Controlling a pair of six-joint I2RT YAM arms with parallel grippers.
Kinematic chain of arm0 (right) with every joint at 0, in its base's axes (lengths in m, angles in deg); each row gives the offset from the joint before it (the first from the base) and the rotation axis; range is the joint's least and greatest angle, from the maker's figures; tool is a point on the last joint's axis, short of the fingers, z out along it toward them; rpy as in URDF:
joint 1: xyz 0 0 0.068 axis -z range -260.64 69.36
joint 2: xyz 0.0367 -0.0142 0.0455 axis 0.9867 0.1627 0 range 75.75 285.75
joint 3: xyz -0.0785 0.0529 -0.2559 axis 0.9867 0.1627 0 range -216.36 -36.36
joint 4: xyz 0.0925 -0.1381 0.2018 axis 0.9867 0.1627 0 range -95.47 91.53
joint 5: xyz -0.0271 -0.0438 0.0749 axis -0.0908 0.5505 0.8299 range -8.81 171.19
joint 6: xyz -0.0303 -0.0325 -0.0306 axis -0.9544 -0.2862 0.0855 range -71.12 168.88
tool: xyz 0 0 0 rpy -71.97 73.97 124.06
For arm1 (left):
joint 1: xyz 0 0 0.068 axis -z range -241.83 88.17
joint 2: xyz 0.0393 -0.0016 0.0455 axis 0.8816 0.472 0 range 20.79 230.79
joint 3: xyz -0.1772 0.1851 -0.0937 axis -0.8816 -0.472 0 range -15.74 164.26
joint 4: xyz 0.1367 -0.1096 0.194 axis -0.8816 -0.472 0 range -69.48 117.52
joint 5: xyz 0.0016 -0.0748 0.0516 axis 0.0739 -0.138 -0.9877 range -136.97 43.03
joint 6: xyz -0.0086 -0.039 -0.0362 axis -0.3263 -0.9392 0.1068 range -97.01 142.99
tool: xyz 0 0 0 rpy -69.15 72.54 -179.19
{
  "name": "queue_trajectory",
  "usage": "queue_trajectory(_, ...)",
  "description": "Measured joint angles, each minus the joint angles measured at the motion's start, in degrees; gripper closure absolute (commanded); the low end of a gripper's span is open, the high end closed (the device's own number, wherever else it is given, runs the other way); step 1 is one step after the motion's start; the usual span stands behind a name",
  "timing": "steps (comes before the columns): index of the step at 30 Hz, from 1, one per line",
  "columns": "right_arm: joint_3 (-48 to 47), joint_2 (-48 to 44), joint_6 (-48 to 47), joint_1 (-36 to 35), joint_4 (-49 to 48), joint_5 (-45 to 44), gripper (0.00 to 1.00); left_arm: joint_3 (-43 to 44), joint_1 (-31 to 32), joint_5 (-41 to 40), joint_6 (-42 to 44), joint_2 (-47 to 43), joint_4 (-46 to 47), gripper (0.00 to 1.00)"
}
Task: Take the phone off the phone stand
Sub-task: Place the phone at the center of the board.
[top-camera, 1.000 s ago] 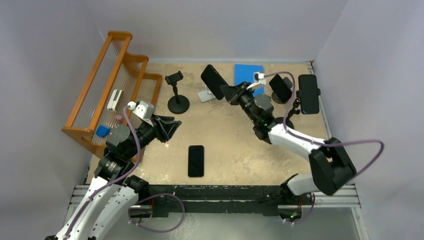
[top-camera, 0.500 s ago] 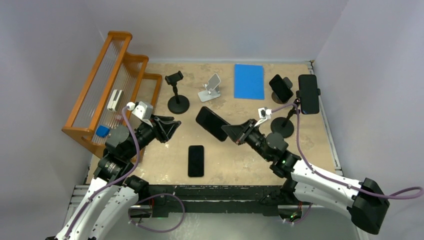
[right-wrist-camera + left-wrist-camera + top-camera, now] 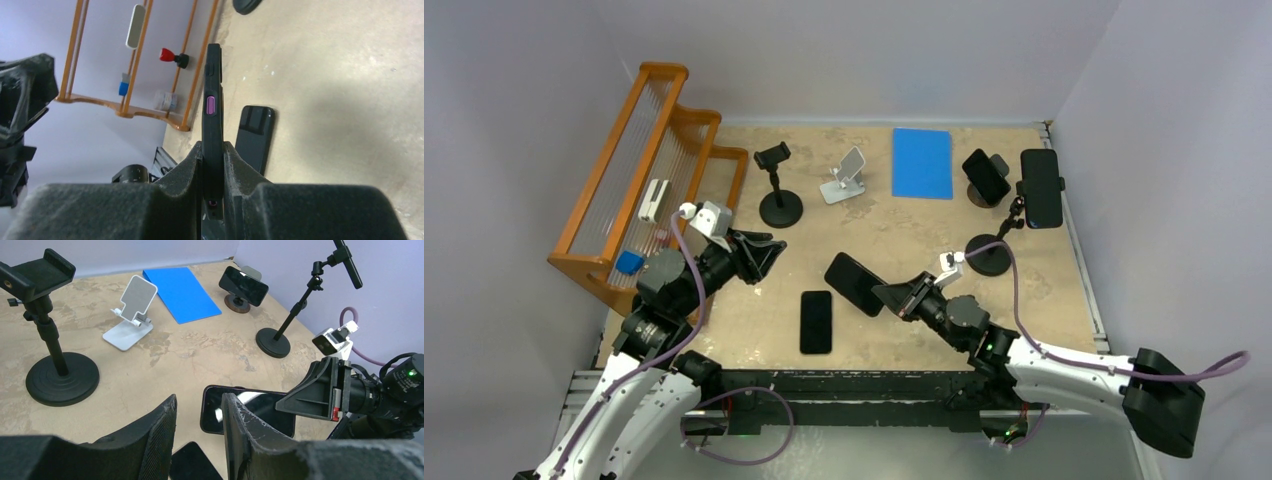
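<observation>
Back comes the right arm from the far edge of the counter [image 3: 894, 235], and the phone [image 3: 855, 283] has come with it, well clear of the white folding stand [image 3: 846, 178] that stands near the far edge. Right claw [image 3: 892, 294] is clamped on one end of the phone, a pad pressing each face, and the phone sticks out tilted, raised off the counter, close to the middle of the near edge. Just to its left a second phone [image 3: 816, 321] lies flat, screen dark. Left claw [image 3: 767, 256] hovers toward the left edge, jaws parted and gripping nothing, pointing across at the held phone. Left arm hasn't budged.
</observation>
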Motion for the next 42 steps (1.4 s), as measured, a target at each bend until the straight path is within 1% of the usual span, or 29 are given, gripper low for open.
queue_trajectory(11, 1.51, 7.21, 11.65, -3.02, -4.44, -7.21, 1.0, 0.0, 0.0, -0.13, 0.0, 0.31, 0.0, 0.63)
queue_trajectory(21, 3.43, 11.17, 18.78, -4.85, -4.48, -12.94, 1.0, 0.0, 0.0, -0.13, 0.0, 0.46, 0.0, 0.63)
queue_trajectory(34, 3.58, 17.29, 22.29, -4.87, -4.2, -15.47, 1.0, 0.0, 0.0, -0.13, 0.0, 0.59, 0.0, 0.63)
queue_trajectory(41, 3.58, 18.38, 22.84, -5.22, -4.28, -15.21, 1.0, 0.0, 0.0, -0.13, -0.02, 0.61, 0.0, 0.63)
queue_trajectory(42, 3.58, 18.58, 22.91, -5.22, -4.26, -15.17, 0.97, 0.0, 0.0, -0.11, 0.0, 0.63, 0.0, 0.63)
